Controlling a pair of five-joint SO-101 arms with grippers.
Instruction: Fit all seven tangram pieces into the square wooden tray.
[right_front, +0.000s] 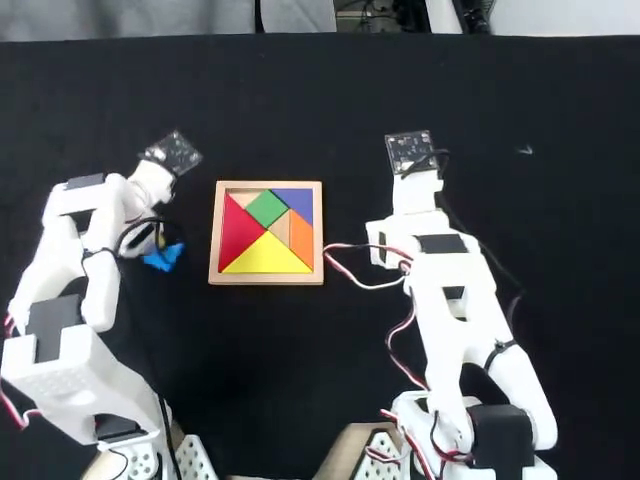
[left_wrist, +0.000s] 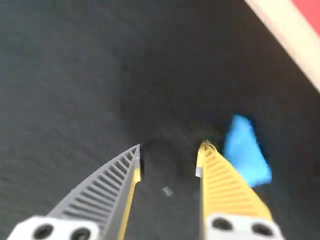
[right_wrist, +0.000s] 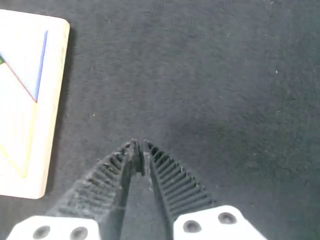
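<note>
The blue piece was seen lying on the table just beside the spread left claw, apart from the tray, and was judged light, stiff and thin, best pinched across its edges, while the right claw was pressed together.

The work surface is a table covered with black cloth; the far edge of the cloth runs along the top of the high view. Two items lie directly on the cloth. The square wooden tray sits flat near the centre. The blue tangram piece lies near the tray's left side, not touching it.
</note>
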